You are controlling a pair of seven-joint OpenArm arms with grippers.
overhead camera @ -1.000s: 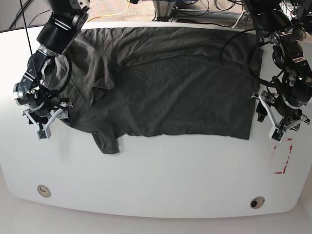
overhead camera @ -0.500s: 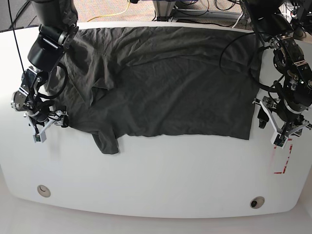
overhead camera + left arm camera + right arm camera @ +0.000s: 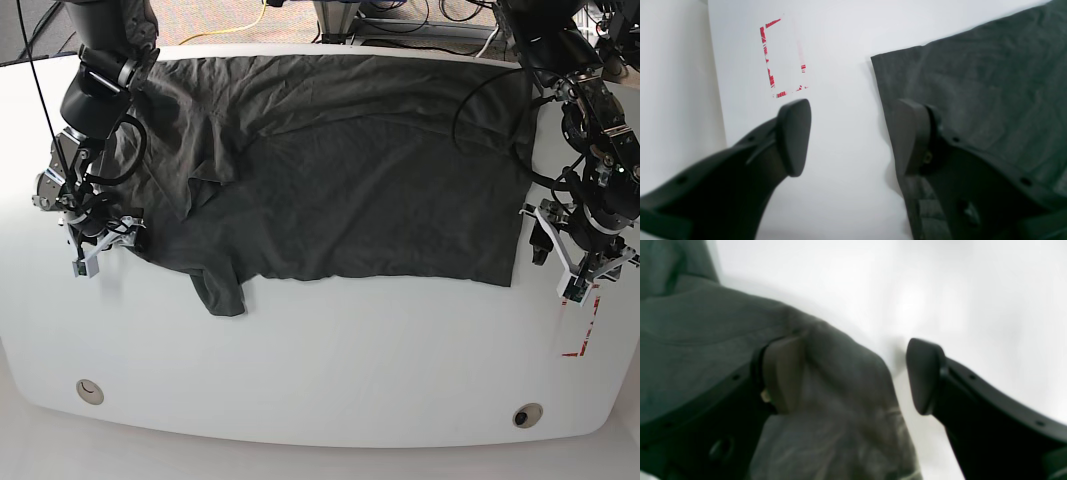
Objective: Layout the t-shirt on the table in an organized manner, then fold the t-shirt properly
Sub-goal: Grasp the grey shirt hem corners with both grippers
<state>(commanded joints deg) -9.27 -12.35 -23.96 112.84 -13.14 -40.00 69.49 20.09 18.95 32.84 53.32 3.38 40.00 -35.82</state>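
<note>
A metal stand is seen at the top edge of the base view. To the left of the stand, a speckled beige carpet is laid, and a thin yellow cable is stretched across it. To the right of the stand, several black cables are tangled together. Further to the right of the stand, a white cable is seen.

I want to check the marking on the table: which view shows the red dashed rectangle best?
The left wrist view: the red dashed rectangle sits close and whole on the white table. The base view shows it small, partly behind the left gripper. The right wrist view misses it.
</note>
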